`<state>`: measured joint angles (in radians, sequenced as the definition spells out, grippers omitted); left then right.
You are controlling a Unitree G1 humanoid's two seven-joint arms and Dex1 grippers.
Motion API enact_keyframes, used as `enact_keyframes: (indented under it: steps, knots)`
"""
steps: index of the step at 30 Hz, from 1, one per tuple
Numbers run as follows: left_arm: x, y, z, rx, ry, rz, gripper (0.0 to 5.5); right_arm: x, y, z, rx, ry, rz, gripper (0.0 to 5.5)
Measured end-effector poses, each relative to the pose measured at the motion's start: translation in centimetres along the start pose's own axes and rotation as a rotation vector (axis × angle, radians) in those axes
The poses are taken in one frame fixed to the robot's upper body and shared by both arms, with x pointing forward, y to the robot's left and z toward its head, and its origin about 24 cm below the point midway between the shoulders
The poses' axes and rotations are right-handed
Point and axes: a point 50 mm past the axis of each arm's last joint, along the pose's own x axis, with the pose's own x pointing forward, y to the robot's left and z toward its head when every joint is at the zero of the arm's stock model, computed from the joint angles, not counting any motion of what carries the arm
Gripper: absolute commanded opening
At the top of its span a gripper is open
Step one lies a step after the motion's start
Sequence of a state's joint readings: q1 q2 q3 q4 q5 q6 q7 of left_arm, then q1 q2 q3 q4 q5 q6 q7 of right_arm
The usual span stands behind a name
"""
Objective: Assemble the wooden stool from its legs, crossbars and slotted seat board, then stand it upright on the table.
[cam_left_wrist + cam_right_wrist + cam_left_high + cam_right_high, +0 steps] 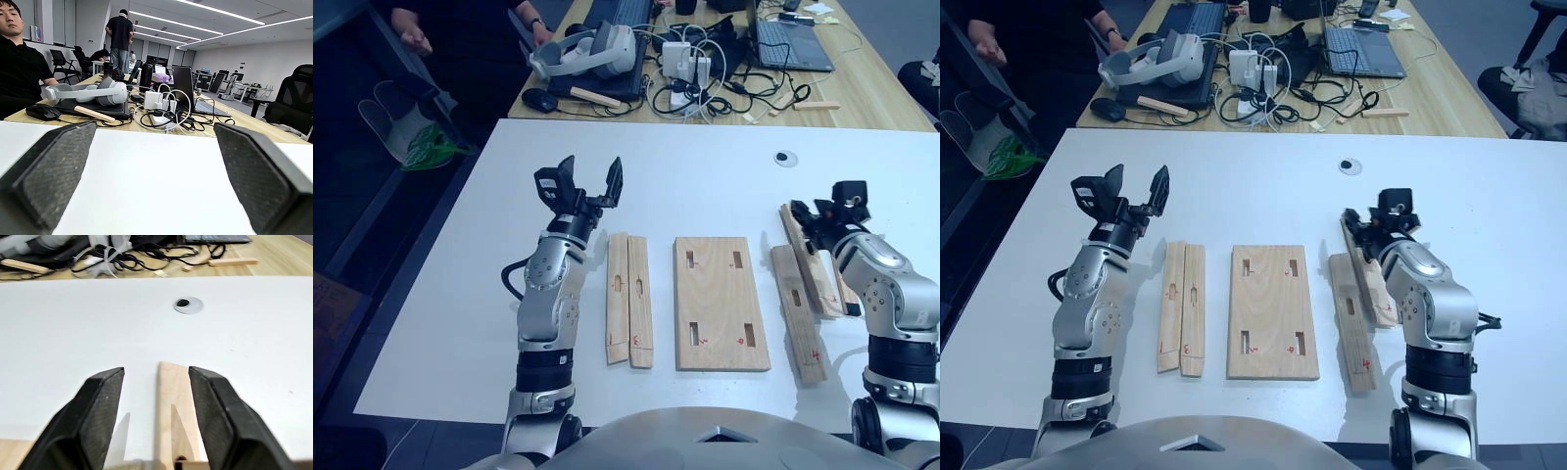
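Table (724,186) — white, flat; all stool parts lie on it unassembled.

Seat board (720,302) — flat, face up, near the robot's edge of the table. Long axis runs straight away from the robot. Four slots, one near each corner, each cut along the same axis.

Left pair of slats (628,299) — just left of the seat board, apart from it. The two lie side by side and touching, with long axes parallel to the board's. Their near ends are about level with the board's near edge.

Right slat (797,308) — just right of the seat board, nearly parallel to it. Its near end reaches a little past the board's near edge.

Tilted slat (808,257) — right of the seat board, against the right slat's outer side. Long axis skewed: the far end leans toward the board and the near end leans away. More wood lies under the right arm; cannot tell how many pieces.

Left gripper (593,166) — fingers spread wide, nothing between them. It is held above the table, left of the seat board's far edge and beyond the left pair's far ends.

Right gripper (156,371) — fingers apart, above the tilted slat's far end. The pads (100,401) are not clamped on the wood.

Grommet (786,157) — small round disc in the tabletop, beyond the seat board's far right corner.
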<state>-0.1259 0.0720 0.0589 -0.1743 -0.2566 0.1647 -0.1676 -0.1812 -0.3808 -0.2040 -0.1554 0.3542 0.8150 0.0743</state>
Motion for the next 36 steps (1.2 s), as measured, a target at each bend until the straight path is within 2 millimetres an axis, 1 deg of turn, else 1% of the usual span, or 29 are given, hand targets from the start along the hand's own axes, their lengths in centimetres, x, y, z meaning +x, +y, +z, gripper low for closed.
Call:
enact_keyframes:
  steps: [3,11,15,17,19,21,22,23,27,29,31,36]
  knots:
    - [0.0,0.0,0.0,0.000,0.001,0.002,4.41,0.1,-0.9,-0.6,-0.004,0.029,-0.066,2.44]
    - [0.0,0.2,-0.1,0.004,0.006,0.009,4.41,0.4,-0.6,-2.2,-0.042,0.141,-0.107,2.44]
    - [0.0,0.2,-0.1,0.004,0.006,0.010,4.41,0.6,-0.8,-2.4,-0.067,0.158,-0.135,2.44]
    - [0.0,0.2,-0.1,0.004,0.005,0.011,4.41,0.7,-1.1,-2.0,-0.092,0.119,-0.172,2.44]
    - [0.0,0.2,-0.1,0.003,0.005,0.012,4.41,0.8,-1.2,-0.5,-0.119,0.032,-0.204,2.44]
    - [0.0,0.2,-0.1,0.003,0.005,0.013,4.41,0.9,-1.3,0.3,-0.125,-0.006,-0.223,2.44]
    - [0.0,0.2,-0.2,0.002,0.005,0.013,4.41,1.0,-1.4,0.4,-0.122,-0.007,-0.230,2.44]
    - [0.0,0.2,-0.2,0.002,0.005,0.013,4.41,1.0,-1.6,0.1,-0.115,0.013,-0.234,2.44]
    - [0.0,0.2,-0.3,-0.003,0.009,0.015,4.41,1.4,-1.7,-2.2,-0.082,0.151,-0.225,2.44]
    - [0.1,0.2,-0.4,-0.005,0.013,0.018,4.41,1.5,-1.7,-3.0,-0.063,0.197,-0.224,2.44]
    - [0.1,0.3,-0.4,-0.006,0.011,0.020,4.41,1.6,-1.8,-3.3,-0.047,0.219,-0.224,2.13]
    - [0.2,0.3,-0.3,-0.006,-0.001,0.023,4.41,1.9,-1.7,-3.1,-0.027,0.220,-0.200,1.28]
